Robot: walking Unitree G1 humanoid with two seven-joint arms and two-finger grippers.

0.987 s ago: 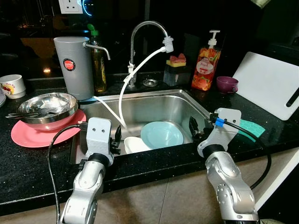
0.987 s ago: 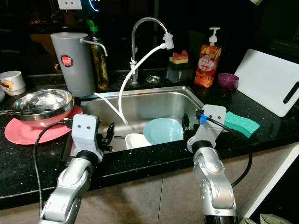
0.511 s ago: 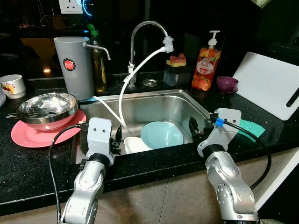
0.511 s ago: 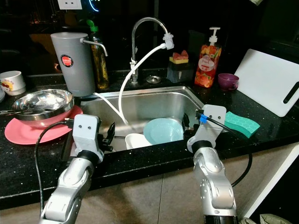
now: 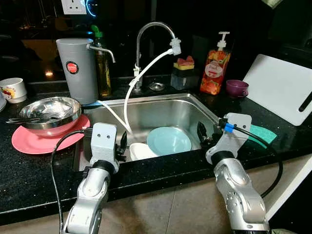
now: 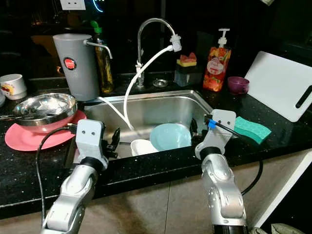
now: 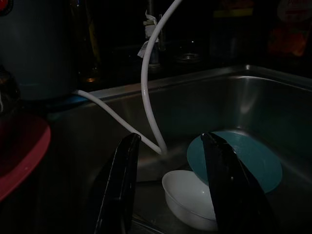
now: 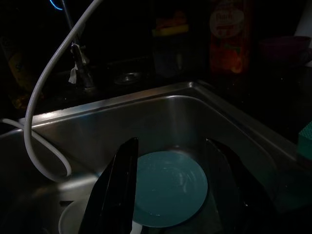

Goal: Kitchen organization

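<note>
A teal plate [image 5: 168, 140] lies tilted in the steel sink [image 5: 161, 113], with a white bowl [image 5: 140, 150] touching its left side. My left gripper [image 5: 122, 145] hovers over the sink's front left edge, open; in the left wrist view its fingers [image 7: 119, 180] frame part of the white bowl [image 7: 190, 197], with the teal plate [image 7: 243, 158] mostly behind and right of the right finger. My right gripper [image 5: 202, 132] is at the sink's front right edge, also open. In the right wrist view the teal plate [image 8: 168, 187] lies between its fingers [image 8: 119, 190].
A white hose [image 5: 134, 90] runs from the tap [image 5: 152, 29] down into the sink. On the left counter a steel bowl [image 5: 48, 112] sits on a pink plate [image 5: 29, 141]. A grey jug [image 5: 77, 68], a soap bottle [image 5: 214, 68], a purple cup [image 5: 236, 87], a white board [image 5: 282, 87] and a teal sponge [image 6: 251, 129] line the counter.
</note>
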